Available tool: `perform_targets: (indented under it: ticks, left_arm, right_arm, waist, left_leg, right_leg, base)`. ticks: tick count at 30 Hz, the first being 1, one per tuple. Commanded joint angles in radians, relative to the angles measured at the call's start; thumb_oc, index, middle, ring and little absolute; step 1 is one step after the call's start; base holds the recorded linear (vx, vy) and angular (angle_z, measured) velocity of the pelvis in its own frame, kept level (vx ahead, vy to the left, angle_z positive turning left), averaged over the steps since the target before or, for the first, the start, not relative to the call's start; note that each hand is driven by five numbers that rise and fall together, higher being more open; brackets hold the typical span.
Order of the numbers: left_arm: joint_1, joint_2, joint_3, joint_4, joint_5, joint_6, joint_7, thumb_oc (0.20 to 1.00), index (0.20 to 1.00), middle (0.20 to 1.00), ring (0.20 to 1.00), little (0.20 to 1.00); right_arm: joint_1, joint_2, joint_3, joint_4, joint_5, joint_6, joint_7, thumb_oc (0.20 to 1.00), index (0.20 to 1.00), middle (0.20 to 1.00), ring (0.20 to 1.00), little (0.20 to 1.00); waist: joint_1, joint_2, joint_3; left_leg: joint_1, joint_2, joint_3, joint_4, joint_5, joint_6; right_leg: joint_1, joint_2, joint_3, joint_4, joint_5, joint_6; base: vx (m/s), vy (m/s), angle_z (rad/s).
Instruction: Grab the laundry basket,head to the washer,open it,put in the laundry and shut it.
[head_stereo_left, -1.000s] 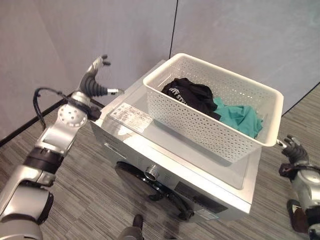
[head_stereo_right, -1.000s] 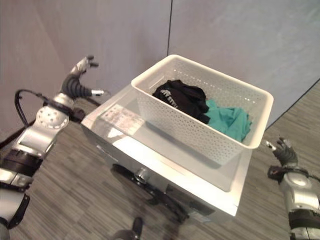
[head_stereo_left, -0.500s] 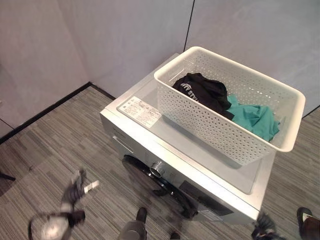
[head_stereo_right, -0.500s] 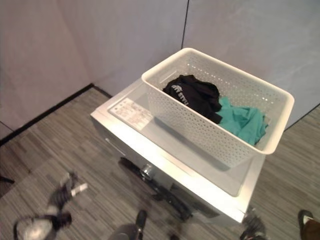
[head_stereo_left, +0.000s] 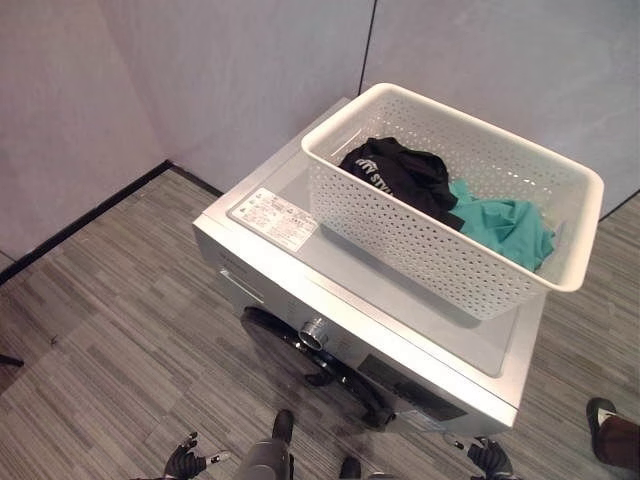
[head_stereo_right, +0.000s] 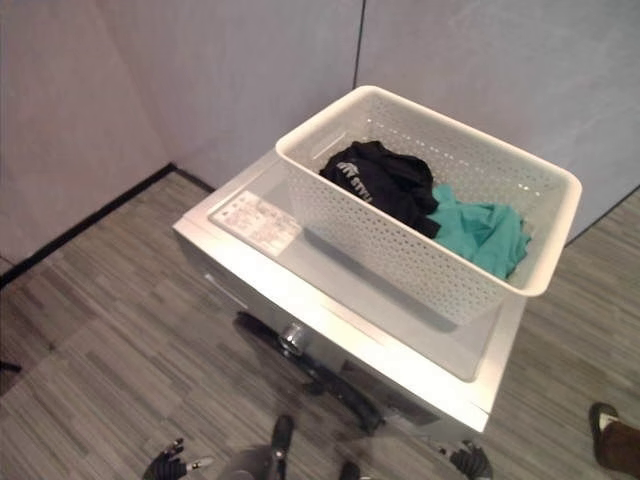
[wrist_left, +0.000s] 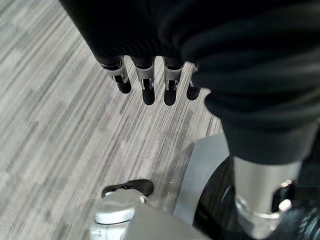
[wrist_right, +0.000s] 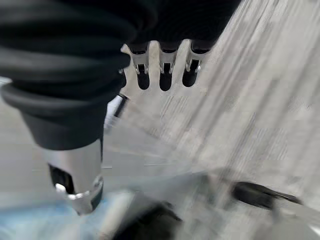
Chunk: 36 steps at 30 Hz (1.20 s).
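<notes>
A white perforated laundry basket (head_stereo_left: 400, 225) stands on top of the silver washer (head_stereo_left: 350, 275). Inside it lie a black garment (head_stereo_left: 400, 175) and a teal garment (head_stereo_left: 505, 225). The washer's dark round door (head_stereo_left: 320, 362) faces me on its front, below a silver knob (head_stereo_left: 316, 331). My left hand (head_stereo_left: 186, 463) hangs low at the left, well away from the washer, its fingers (wrist_left: 145, 85) straight over the floor and holding nothing. Low at the right, beside the washer's front corner, my right hand (head_stereo_left: 490, 458) is open too, with straight fingers (wrist_right: 162, 70).
Grey partition walls (head_stereo_left: 250, 70) close in right behind the washer, with a black baseboard (head_stereo_left: 90, 215) at the left. Striped grey floor (head_stereo_left: 110, 320) spreads to the left and front. A person's dark shoe (head_stereo_left: 606, 425) sits at the far right.
Both arms have dropped from beside the washer and basket down to the lower edge of the view. The camera has shifted; the basket stays on the washer.
</notes>
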Motion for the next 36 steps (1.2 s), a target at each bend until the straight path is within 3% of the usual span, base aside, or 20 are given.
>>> perform_targets:
  ticks: [1,7,17,18,32,36]
  left_arm:
    - [0.007,0.003,-0.007,0.007,-0.001,-0.004,0.016,1.000,1.000,1.000,1.000,1.000]
    - [-0.020,-0.002,-0.041,0.033,0.051,0.013,-0.001,1.000,1.000,1.000,1.000,1.000]
    - [-0.047,-0.010,-0.091,0.033,0.105,0.018,0.014,1.000,1.000,1.000,1.000,1.000]
    - [-0.149,-0.036,-0.094,0.069,0.085,0.051,0.083,1.000,1.000,1.000,1.000,1.000]
    - [-0.137,-0.060,-0.122,0.092,0.096,0.056,0.064,1.000,1.000,1.000,1.000,1.000]
    - [-0.128,-0.049,-0.098,0.081,0.081,0.057,0.071,1.000,1.000,1.000,1.000,1.000]
  right_arm:
    - [0.039,-0.036,0.013,-0.026,0.072,0.009,0.068,1.000,1.000,1.000,1.000,1.000]
    - [0.003,-0.013,0.036,0.056,0.125,0.035,0.091,1.000,1.000,1.000,1.000,1.000]
    - [-0.024,0.000,0.114,0.068,0.035,0.054,0.065,1.000,1.000,1.000,1.000,1.000]
    - [-0.076,-0.028,0.061,0.073,0.046,0.096,0.007,1.000,1.000,1.000,1.000,1.000]
    - [-0.104,-0.028,0.099,0.067,-0.039,0.103,-0.029,1.000,1.000,1.000,1.000,1.000]
    - [-0.091,-0.039,0.137,-0.045,-0.110,0.109,-0.040,1.000,1.000,1.000,1.000,1.000]
  waist:
    - [0.012,0.045,-0.046]
    - [0.020,0.048,-0.061]
    - [0.027,0.059,-0.064]
    - [-0.109,0.068,-0.078]
    - [-0.106,0.070,-0.078]
    - [-0.098,0.081,-0.073]
  left_leg:
    - [-0.042,0.129,0.009,-0.052,0.078,-0.051]
    - [-0.031,0.125,0.006,-0.068,0.083,-0.054]
    - [-0.025,0.122,0.012,-0.079,0.082,-0.053]
    - [0.209,0.155,0.324,-0.153,-0.088,-0.094]
    - [0.197,0.177,0.330,-0.153,-0.066,-0.109]
    - [0.208,0.198,0.348,-0.153,-0.056,-0.120]
  right_leg:
    - [0.000,-0.050,0.009,0.098,-0.138,0.043]
    - [0.010,-0.050,-0.002,0.093,-0.137,0.043]
    - [0.019,-0.053,-0.005,0.079,-0.135,0.046]
    - [-0.166,-0.293,-0.095,-0.009,0.159,0.164]
    - [-0.165,-0.277,-0.091,-0.010,0.144,0.161]
    - [-0.181,-0.252,-0.065,-0.010,0.126,0.156]
  base:
    - [0.00,0.019,-0.04]
    - [0.00,0.002,-0.01]
    - [0.00,0.000,0.00]
    - [0.00,0.000,0.00]
    - [0.00,-0.055,0.10]
    - [-0.02,-0.109,-0.17]
